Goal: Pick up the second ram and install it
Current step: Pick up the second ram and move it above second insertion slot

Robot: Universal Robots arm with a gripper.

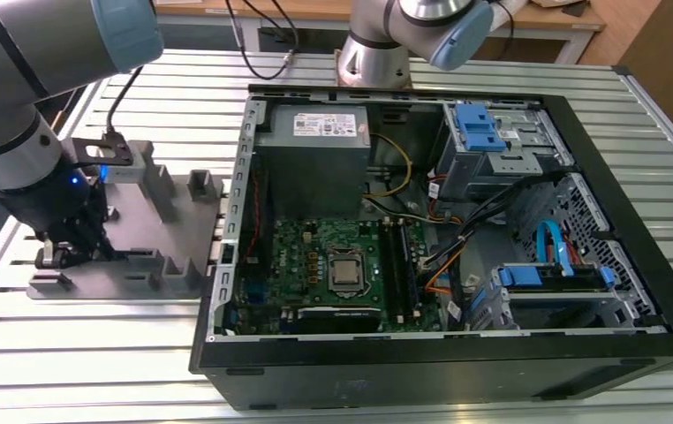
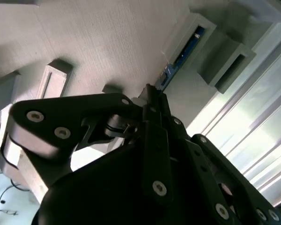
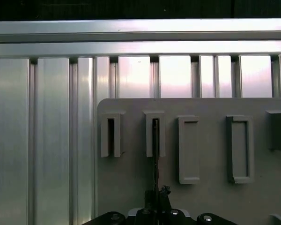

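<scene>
The pincer (image 3: 155, 208) is judged to be pressed together on the thin edge of the second ram (image 3: 155, 154), which is stood on edge in a slot of the grey fixture block (image 3: 210, 187). In both wrist views the stick's long axis is laid straight away from the fingertips. In the exterior view the arm is bent down over the block, wrist pointed at the desk (image 1: 89, 353). The open computer case (image 1: 431, 375) is right beside the block, towards the exterior view's right.

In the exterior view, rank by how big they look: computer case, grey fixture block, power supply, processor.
1. Computer case, largest by far.
2. Grey fixture block, though the arm hides part.
3. Power supply, somewhat smaller than the block.
4. Processor, smallest.
</scene>
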